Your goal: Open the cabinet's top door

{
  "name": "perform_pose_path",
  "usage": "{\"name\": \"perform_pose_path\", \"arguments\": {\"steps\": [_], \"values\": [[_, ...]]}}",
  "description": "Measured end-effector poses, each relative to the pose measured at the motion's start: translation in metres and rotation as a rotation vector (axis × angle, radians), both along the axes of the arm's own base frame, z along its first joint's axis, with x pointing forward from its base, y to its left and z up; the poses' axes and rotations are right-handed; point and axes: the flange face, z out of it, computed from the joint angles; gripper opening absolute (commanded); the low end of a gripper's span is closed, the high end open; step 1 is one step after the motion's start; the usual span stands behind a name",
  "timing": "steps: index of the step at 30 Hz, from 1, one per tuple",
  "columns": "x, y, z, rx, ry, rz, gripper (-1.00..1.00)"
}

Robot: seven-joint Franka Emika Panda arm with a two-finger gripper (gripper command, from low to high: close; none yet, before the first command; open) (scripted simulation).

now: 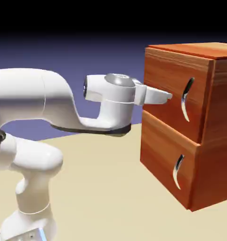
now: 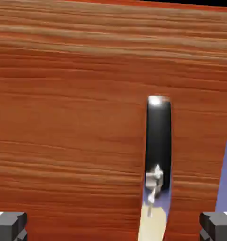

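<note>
Exterior view: the gripper (image 1: pixel 168 96), jaws spread wide and holding nothing, points level at the top door (image 1: pixel 174 96) of the cabinet (image 1: pixel 214 132), just short of its silver handle (image 1: pixel 186 99). To grasp well, it should straddle that curved bar squarely before closing. The lower handle (image 1: pixel 177 170) sits well below; nothing blocks the approach.

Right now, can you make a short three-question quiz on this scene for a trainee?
1. True or false: the gripper is closed on the top door's handle.
2. How many handles does the cabinet show?
3. In the exterior view, the fingertips are: A) at the lower door, B) in front of the top door, left of its handle, C) above the cabinet.

Key: 1 false, the jaws are open and hold nothing; 2 two; 3 B.
</note>
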Motion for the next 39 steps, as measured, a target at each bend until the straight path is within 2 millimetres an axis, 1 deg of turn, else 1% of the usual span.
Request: {"name": "perform_pose_path", "arguments": {"steps": [11,15,16,18,20,23,30,34,39], "values": [[0.03,-0.03,-0.039,0.061,-0.136,0.035,1.0],[0.07,-0.029,-0.039,0.063,-0.136,0.035,1.0],[0.079,-0.028,-0.039,0.061,-0.136,0.035,-1.0],[0.079,-0.028,-0.039,0.061,-0.136,0.035,-1.0],[0.064,-0.023,-0.039,0.057,-0.138,-0.006,-1.0],[0.049,-0.016,-0.039,0.049,-0.138,-0.046,-1.0],[0.002,0.009,-0.039,0.045,-0.142,-0.185,-1.0],[-0.019,0.024,-0.039,0.04,-0.144,-0.254,-1.0],[-0.042,0.042,-0.039,0.032,-0.145,-0.329,-1.0]]}}
